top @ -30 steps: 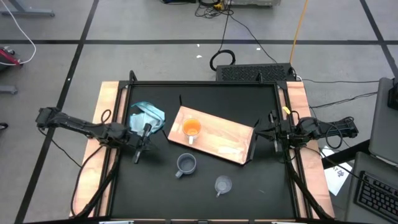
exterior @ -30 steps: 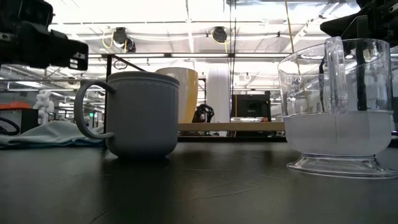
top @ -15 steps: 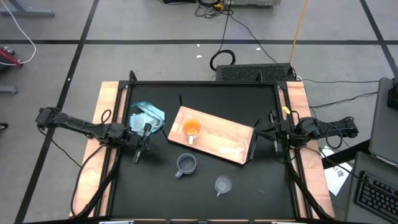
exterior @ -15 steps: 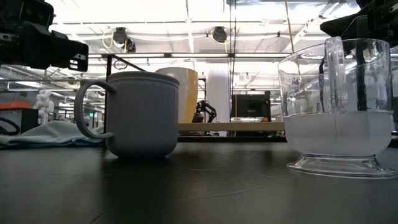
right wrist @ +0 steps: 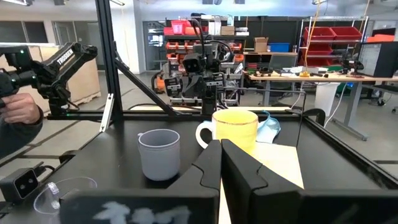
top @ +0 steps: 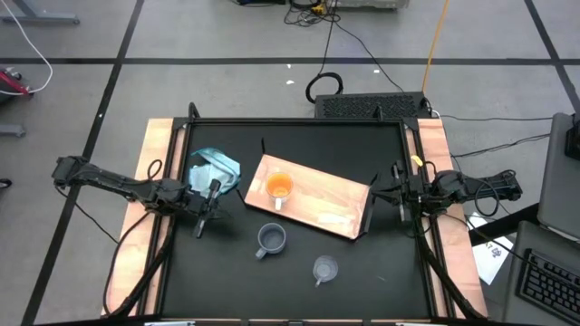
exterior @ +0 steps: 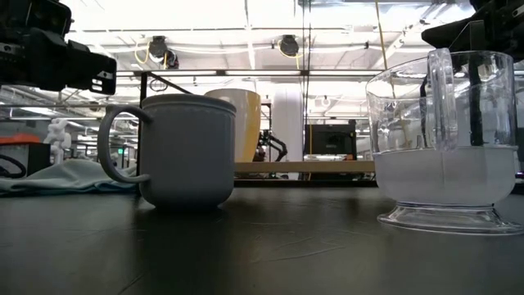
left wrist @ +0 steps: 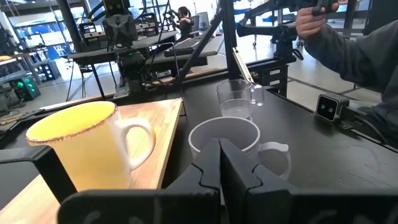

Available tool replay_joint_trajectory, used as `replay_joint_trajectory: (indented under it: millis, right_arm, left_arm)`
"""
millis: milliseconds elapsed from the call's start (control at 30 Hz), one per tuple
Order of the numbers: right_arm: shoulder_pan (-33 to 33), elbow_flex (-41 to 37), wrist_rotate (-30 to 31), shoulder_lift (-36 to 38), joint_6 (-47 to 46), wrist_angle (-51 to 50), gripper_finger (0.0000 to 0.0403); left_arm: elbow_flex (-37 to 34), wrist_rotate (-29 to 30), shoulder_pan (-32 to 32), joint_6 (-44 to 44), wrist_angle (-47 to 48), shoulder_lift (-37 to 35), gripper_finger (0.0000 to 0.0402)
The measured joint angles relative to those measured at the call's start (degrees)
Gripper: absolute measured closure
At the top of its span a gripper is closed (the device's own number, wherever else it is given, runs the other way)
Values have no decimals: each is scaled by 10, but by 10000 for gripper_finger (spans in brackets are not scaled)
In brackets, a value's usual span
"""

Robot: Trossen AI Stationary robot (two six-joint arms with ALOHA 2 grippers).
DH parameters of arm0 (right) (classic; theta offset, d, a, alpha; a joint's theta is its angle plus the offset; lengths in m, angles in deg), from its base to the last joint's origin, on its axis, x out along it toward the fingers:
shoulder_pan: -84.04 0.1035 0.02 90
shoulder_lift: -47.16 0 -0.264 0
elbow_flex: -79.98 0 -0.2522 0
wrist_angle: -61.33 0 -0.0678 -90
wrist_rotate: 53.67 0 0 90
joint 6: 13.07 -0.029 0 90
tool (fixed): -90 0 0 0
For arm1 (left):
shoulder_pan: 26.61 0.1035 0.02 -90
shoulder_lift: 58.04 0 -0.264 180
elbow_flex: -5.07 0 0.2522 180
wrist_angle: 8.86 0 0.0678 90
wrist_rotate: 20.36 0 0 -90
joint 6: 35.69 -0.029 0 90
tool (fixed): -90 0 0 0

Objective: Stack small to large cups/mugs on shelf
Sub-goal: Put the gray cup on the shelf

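The yellow mug (top: 278, 188) with a pale handle stands on its base on the light-wood shelf board (top: 331, 205), at the board's left end. The blue-grey mug (top: 271, 238) and the clear cup (top: 325, 268) stand on the black tabletop in front of the board. My left gripper (top: 202, 225) is shut and empty at the table's left, left of the blue-grey mug. My right gripper (top: 396, 190) is shut and empty at the table's right edge, beside the board's bracket end. In the left wrist view the shut fingers (left wrist: 221, 163) point toward the blue-grey mug (left wrist: 227, 142).
A teal-blue cloth (top: 214, 168) lies at the far left of the table, behind my left gripper. A person's hand and sleeve (left wrist: 348, 43) show beyond the table's near side. Dark brackets (top: 370, 214) stand at the board's right end.
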Motion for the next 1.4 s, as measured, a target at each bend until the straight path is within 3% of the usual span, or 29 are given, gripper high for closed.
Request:
replay_joint_trajectory:
  millis: [167,367,833,1100,1400]
  right_arm:
    - [0,0,0,0,23,9,403]
    - [0,0,-28,-35,33,88,403]
    - [0,7,-75,-242,14,258,403]
    - [0,96,-75,-360,15,251,403]
    - [0,232,-77,-520,34,174,403]
  left_arm:
    - [0,0,0,0,0,0,400]
    - [0,0,0,0,0,0,400]
    - [0,1,0,-3,0,0,400]
    - [0,1,0,-3,0,0,400]
    - [0,16,0,-13,0,0,399]
